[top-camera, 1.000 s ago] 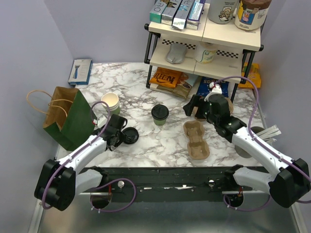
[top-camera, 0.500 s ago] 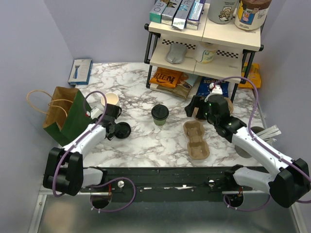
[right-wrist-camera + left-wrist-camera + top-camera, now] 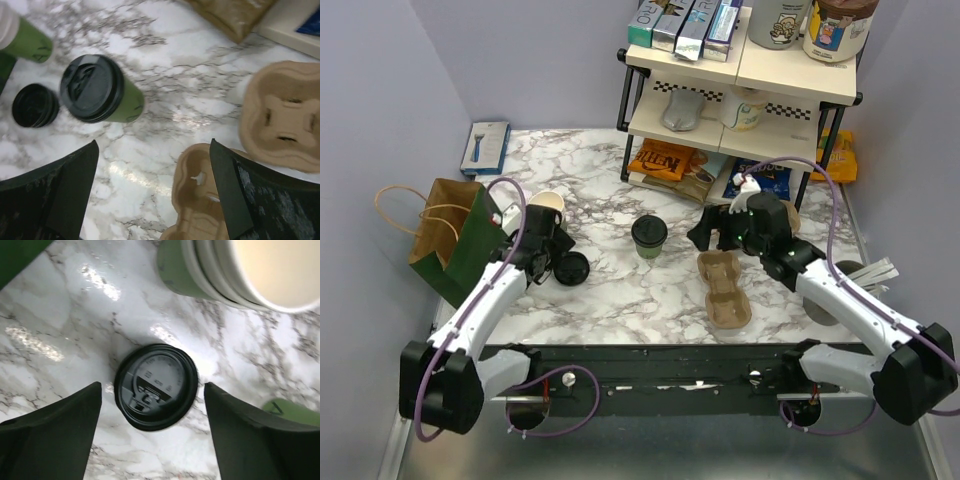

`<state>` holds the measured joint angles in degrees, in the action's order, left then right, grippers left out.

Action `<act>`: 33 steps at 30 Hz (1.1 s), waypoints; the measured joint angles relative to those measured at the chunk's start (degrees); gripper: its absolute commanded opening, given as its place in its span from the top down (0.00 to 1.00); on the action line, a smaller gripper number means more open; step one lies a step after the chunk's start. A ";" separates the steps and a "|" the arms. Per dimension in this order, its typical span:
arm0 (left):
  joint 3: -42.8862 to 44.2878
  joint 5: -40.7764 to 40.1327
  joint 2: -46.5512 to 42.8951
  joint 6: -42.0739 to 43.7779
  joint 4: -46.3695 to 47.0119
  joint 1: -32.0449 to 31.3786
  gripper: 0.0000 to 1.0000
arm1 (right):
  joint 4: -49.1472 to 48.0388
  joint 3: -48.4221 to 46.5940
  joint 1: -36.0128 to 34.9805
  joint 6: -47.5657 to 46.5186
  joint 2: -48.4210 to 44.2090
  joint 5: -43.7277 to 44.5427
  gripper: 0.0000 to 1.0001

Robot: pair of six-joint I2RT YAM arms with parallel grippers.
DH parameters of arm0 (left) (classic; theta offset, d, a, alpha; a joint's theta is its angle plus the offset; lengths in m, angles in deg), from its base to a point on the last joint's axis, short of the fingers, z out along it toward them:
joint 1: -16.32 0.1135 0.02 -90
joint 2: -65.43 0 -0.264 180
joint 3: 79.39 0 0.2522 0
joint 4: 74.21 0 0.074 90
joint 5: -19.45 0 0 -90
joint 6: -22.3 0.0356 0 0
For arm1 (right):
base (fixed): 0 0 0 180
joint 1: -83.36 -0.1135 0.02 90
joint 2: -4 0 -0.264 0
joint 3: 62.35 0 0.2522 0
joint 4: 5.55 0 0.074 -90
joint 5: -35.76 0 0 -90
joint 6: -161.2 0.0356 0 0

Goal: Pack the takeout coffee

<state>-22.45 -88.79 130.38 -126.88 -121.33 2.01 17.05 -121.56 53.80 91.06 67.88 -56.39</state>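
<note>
A loose black lid lies flat on the marble, and my left gripper stands open over it, one finger on each side and nothing held. From above, the lid sits just right of the left gripper. Beyond it stands an open dark-green cup with a cream inside, apparently several nested together. A second green cup with its lid on stands mid-table. My right gripper hangs open and empty between that cup and the carriers.
A brown pulp cup carrier lies right of centre, with another behind it. A green paper bag stands at the left. A three-tier rack of snacks and cups fills the back right, and a blue box lies back left.
My left gripper carried the black lid left toward the open cup, then opened and let it go on the table. My right gripper drifted slightly left, still open.
</note>
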 measured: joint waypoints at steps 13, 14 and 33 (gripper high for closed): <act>12.92 14.38 -16.74 12.07 -0.83 -6.23 0.01 | -3.91 -10.93 -2.43 5.68 19.39 -14.43 0.10; 13.18 14.29 -17.66 12.33 -1.27 -6.23 0.01 | -4.13 -11.52 -2.69 6.56 20.52 -14.38 0.12; 10.80 17.86 -26.14 14.43 -4.85 -6.19 0.01 | -6.51 -20.61 -4.90 16.76 34.62 -12.76 0.72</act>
<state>-11.65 -70.93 104.24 -112.45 -126.18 -4.18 10.54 -142.17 48.90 107.83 102.50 -69.15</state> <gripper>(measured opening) 0.988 0.345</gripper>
